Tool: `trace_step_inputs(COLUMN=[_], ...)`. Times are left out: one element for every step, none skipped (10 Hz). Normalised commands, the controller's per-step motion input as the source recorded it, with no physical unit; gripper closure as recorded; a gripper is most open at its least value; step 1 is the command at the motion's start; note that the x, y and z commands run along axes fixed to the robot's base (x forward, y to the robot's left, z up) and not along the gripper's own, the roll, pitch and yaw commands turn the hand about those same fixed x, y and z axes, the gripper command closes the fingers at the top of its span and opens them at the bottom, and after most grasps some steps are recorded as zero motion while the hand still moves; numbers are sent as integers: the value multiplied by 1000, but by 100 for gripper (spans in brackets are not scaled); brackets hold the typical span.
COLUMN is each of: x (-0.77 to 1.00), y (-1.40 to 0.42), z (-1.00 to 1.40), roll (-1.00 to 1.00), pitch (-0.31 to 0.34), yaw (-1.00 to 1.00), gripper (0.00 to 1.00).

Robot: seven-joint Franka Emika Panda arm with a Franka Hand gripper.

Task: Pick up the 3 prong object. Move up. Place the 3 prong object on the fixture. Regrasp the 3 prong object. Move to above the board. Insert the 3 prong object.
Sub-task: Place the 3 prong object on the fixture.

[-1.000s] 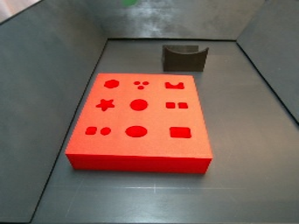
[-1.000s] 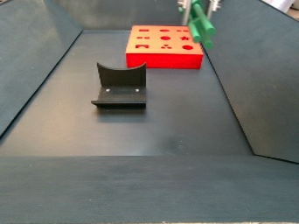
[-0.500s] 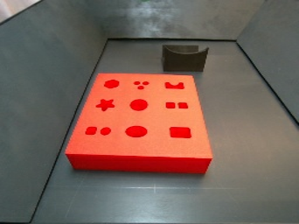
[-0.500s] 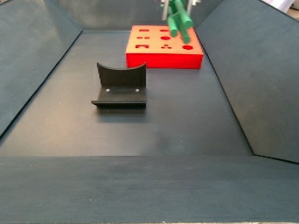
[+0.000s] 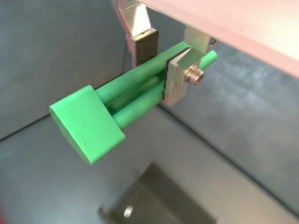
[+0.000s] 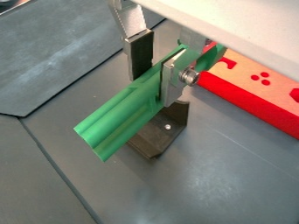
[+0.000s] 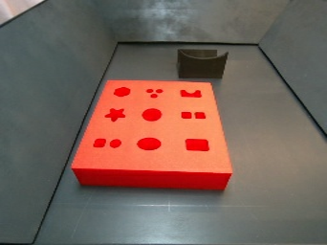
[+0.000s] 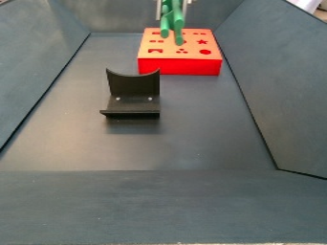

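Currently the gripper (image 6: 158, 66) hangs high over the floor, its two silver plates pinching the 3 prong object (image 6: 135, 112) between the dark pads. Green bar sticks out well past the fingers (image 5: 177, 77); blocky end free in the air.

Side view: green piece (image 8: 170, 21) at top centre of frame, in front of the board's (image 8: 198, 59) far part; whether it is above the board or short of it I cannot tell. Gripper itself mostly cut off by the frame top. Fixture (image 8: 129, 95) sits left of centre, well apart from the piece, nothing on it.

Judgement: carrying toward the fixture, placing step ahead. Next move likely calls for travel over the notch, then a slow descent with the bar lined along it.

Room: open dark floor around fixture (image 7: 202, 62); sloped side walls near on both frame edges. Board (image 7: 153, 134) fills mid-frame, cut-outs all vacant.
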Motion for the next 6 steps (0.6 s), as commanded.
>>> trace_step_inputs(x=[1000, 1000, 1000, 963, 900, 785], y=[-729, -482, -331, -181, -121, -47], z=[-407, -303, -225, -135, -98, -50], roll=[-1000, -1000, -1000, -1000, -1000, -1000], pitch=[69, 64, 64, 74, 84, 102], yaw=[3, -14, -20, -28, -32, -42], gripper=[100, 100, 100, 100, 100, 100])
